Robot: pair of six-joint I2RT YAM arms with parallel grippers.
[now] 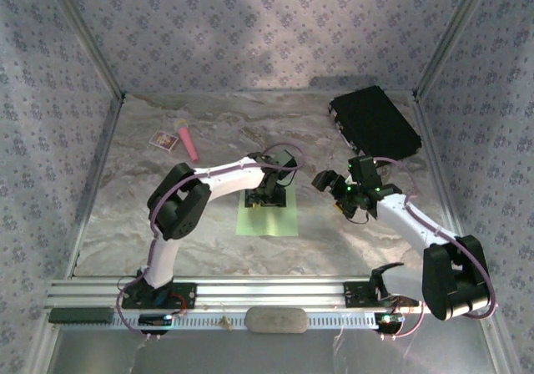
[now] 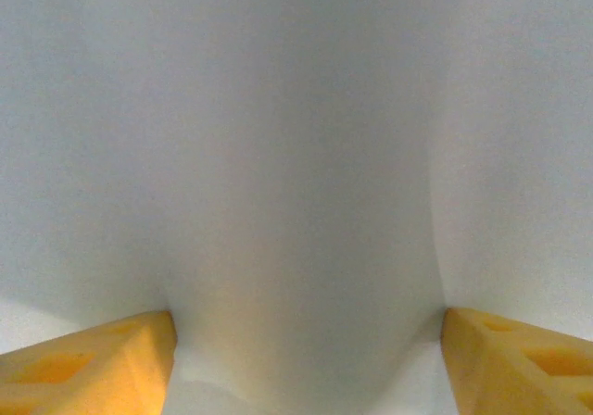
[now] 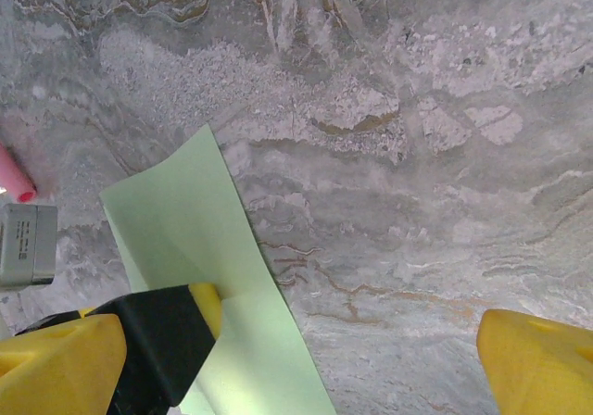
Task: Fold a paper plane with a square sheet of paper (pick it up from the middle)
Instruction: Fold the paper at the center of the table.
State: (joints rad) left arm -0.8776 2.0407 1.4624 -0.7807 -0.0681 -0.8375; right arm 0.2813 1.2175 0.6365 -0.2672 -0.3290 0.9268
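The lime-green square sheet of paper [image 1: 267, 214] lies flat on the marble table, in the middle. My left gripper [image 1: 271, 192] is pressed down onto its far half. In the left wrist view the pale sheet [image 2: 296, 156] fills the frame, and the left gripper [image 2: 306, 378] is open, its yellow fingertips [image 2: 93, 364] wide apart at the bottom corners. My right gripper [image 1: 338, 186] hovers open just right of the sheet. The right wrist view shows the sheet [image 3: 204, 239] with a fold line, a black, yellow-tipped left finger [image 3: 199, 308] resting on it, and the right gripper [image 3: 296, 378] holding nothing.
A pink stick [image 1: 189, 143] and a small white card [image 1: 164, 141] lie at the back left. At the back right sits a black box [image 1: 374, 122]. Patterned walls enclose the table, and bare marble [image 3: 417, 202] lies right of the sheet.
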